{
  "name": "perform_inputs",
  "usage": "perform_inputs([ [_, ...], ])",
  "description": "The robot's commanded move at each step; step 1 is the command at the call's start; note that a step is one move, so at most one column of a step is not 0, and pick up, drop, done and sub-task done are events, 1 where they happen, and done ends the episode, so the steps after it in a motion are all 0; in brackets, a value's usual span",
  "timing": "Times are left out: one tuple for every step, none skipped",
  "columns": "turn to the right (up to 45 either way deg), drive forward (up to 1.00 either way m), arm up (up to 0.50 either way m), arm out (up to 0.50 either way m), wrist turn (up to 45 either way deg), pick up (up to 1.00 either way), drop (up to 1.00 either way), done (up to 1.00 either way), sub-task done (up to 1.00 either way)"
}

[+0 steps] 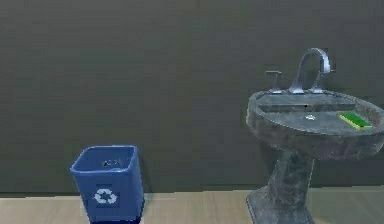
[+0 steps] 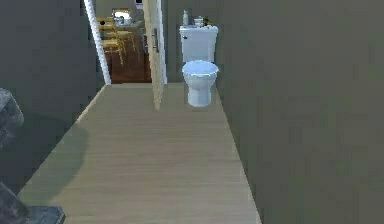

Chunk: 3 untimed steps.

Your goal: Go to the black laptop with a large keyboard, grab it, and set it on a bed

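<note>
Sink [image 1: 300, 128]: a dark, mottled pedestal basin at the forward view's right, standing against the wall; its grey edge and foot also show at the arm side view's left edge.
Tap [image 1: 312, 68]: a curved metal spout at the back rim of the sink.
Green thing [image 1: 352, 120]: small and flat, lying inside the sink, on the side away from the bin; too small to name.
Bin [image 1: 107, 183]: blue, with a white recycling mark, on the floor against the same wall, well apart from the sink towards the forward view's left.
Wall [image 1: 150, 70]: dark grey, plain, right behind the sink.
Floor [image 2: 150, 150]: pale wood planks, running from the sink's foot out to the toilet.
Toilet [image 2: 200, 75]: white, lid down, at the far end of the floor from the sink; small items stand on its tank.
Door [image 2: 155, 50]: pale, standing ajar at the far end from the sink, just beside the toilet; a lit room with yellow furniture [image 2: 122, 40] lies past it.
Laptop: its place cannot be told.
Gripper: whether it is released or grasping anything cannot be told.
</note>
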Motion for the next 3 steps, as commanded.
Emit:
perform_inputs([
  [-45.0,0.0,0.0,0.0,0.0,0.0,0.0,0.0,0.0],
  [-33.0,0.0,0.0,0.0,0.0,0.0,0.0,0.0,0.0],
  [0.0,0.2,0.0,0.0,0.0,0.0,0.0,0.0,0.0],
])
